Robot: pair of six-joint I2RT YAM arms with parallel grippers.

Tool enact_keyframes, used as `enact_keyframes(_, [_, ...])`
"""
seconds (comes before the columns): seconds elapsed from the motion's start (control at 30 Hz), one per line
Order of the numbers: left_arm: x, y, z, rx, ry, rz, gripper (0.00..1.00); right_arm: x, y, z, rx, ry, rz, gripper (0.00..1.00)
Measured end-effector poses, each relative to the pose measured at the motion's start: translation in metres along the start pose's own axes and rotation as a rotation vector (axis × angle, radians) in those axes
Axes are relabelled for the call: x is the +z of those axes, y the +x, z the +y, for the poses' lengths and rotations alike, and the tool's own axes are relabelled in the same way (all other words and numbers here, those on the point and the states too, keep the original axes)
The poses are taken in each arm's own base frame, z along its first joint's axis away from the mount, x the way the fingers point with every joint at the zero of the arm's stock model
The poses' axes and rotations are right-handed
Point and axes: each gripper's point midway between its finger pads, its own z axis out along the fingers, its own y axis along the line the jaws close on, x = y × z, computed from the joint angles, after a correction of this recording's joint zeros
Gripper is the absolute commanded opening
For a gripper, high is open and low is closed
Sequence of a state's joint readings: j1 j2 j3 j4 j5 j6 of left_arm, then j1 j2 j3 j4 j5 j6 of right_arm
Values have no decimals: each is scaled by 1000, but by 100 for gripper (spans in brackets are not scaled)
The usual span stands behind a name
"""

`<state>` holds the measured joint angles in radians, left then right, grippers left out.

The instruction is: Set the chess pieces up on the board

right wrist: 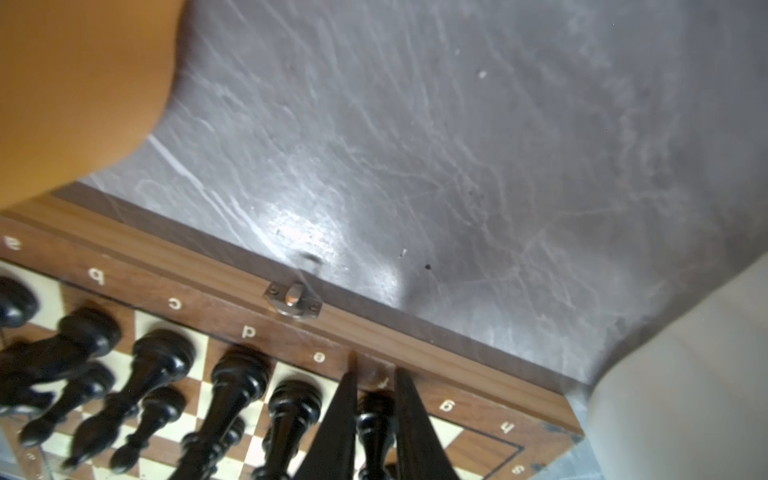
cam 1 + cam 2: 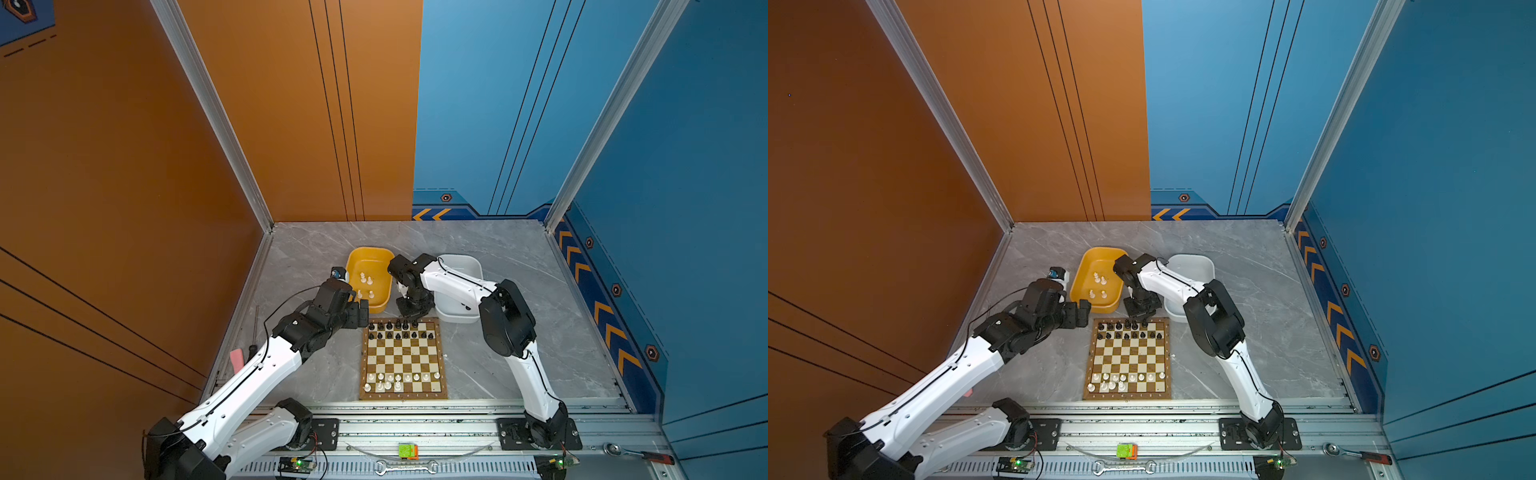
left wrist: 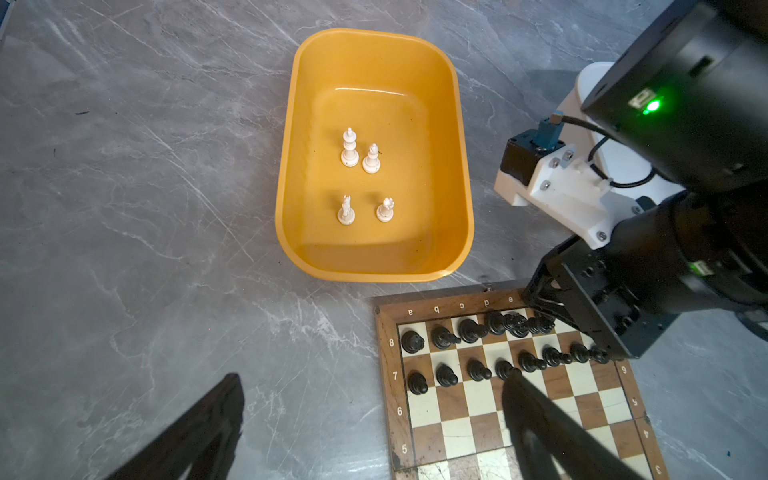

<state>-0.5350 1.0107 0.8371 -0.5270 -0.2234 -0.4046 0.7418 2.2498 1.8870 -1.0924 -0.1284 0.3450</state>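
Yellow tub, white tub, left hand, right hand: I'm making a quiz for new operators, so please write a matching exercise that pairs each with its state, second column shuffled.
Column one
1. yellow tub
2. white tub
3. left hand
4. right hand

Column two
A. partly open around a black piece at the far row of the board
B. holds four cream-white pieces
C. open, holding nothing, by the board's corner
D. partly hidden behind the right arm

Pairs: 1-B, 2-D, 3-C, 4-A
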Motion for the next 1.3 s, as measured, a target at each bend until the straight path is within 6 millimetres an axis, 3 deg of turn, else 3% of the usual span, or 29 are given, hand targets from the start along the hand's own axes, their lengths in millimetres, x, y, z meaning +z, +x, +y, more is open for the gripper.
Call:
enact_keyframes(0.3, [8,-2,0,18,-7,18,98,-18,-24,-15,46,-18,-64,24])
enact_keyframes(0.53, [16,-16,-12,49,8,26,98,-32,-40,-69,156,6,-103,28])
enact_keyframes(0.67, [29,-33,-31,97,26,32,98,-54,-46,-109,228,33,-155,28])
enact_keyframes(0.87, [47,-64,-83,177,100,14,97,-76,-40,-157,309,66,-193,29])
enact_keyframes(1.03, [62,-70,-113,222,140,27,98,-76,-36,-170,327,75,-185,29])
enact_keyframes(1.3, [75,-72,-131,248,164,43,98,-82,-13,-193,365,97,-171,35])
